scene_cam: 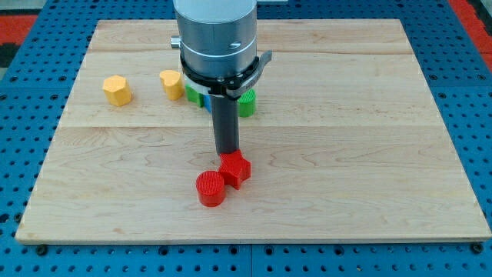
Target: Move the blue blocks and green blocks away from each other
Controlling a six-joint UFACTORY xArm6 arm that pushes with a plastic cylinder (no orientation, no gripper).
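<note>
My tip (227,154) rests on the board just above a red block (236,169), about touching its top edge. A red cylinder (211,188) sits against that block at its lower left. Behind the rod, partly hidden by the arm, a green block (247,102) shows on the right, another green block (192,94) on the left, and a sliver of a blue block (206,101) between them. Their shapes are mostly hidden. They lie close together above my tip.
Two yellow blocks lie at the view's upper left: one (117,90) further left, one (171,83) next to the left green block. The wooden board (384,154) sits on a blue pegboard surface.
</note>
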